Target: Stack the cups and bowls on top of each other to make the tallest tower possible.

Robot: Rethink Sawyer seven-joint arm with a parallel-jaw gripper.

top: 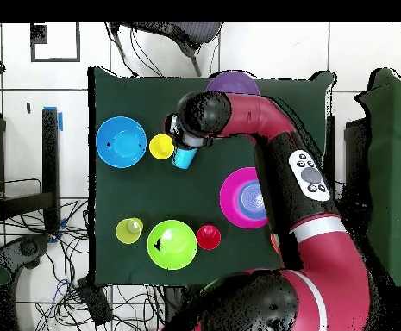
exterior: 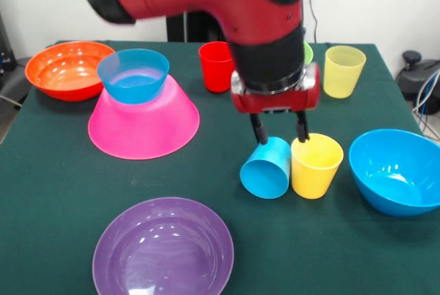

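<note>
The tool (exterior: 280, 130), its fingers spread fully, hangs above the tipped blue cup (exterior: 266, 167); descending carelessly might roll it or knock the touching yellow cup (exterior: 315, 165).

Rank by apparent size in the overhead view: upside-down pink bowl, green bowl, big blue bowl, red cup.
1. Glossy upside-down pink plastic bowl, largest.
2-3. Green plastic bowl and big blue plastic bowl: look alike, not ranked.
4. Red plastic cup, smallest.

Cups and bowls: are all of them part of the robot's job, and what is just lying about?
Job: pink bowl, small blue bowl, orange bowl, purple bowl, larger blue bowl, green bowl, red cup, blue cup, yellow cup, pale yellow cup.
Lying about: cables, chair.
</note>
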